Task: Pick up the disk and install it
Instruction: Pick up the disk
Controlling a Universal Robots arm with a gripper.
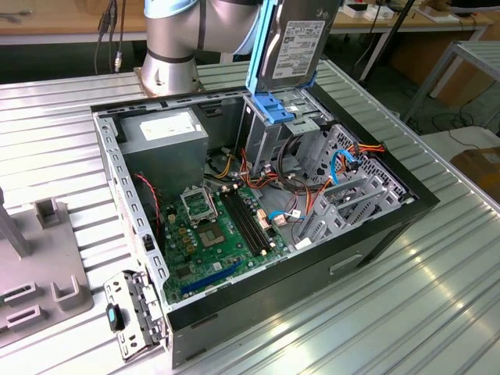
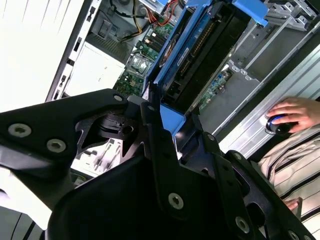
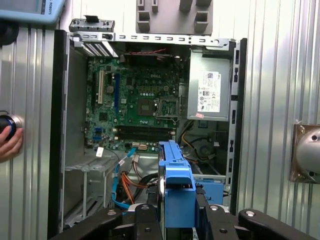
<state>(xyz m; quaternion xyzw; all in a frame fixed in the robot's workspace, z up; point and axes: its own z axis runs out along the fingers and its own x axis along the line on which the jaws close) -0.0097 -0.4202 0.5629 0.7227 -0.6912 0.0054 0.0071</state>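
Note:
The disk (image 1: 301, 41) hangs upright with its white label showing. Its bright blue carrier rail (image 1: 258, 47) runs down one side. It hovers just above the metal drive cage (image 1: 291, 134) at the back of the open computer case (image 1: 367, 248). In both wrist views my gripper (image 2: 172, 125) (image 3: 177, 215) is shut on the disk, its black fingers (image 3: 145, 220) pressing the blue carrier (image 3: 175, 180) from both sides. In the second wrist view the disk's dark body (image 2: 200, 47) points down toward the case interior.
Inside the case lie a green motherboard (image 1: 219, 226), a grey power supply (image 1: 164, 129), and orange and blue cables (image 1: 344, 160) beside the cage. A grey fixture (image 1: 39, 266) stands at the exterior view's left. A person's hand (image 2: 295, 112) (image 3: 7, 142) rests on a button on the ribbed metal table (image 1: 437, 312).

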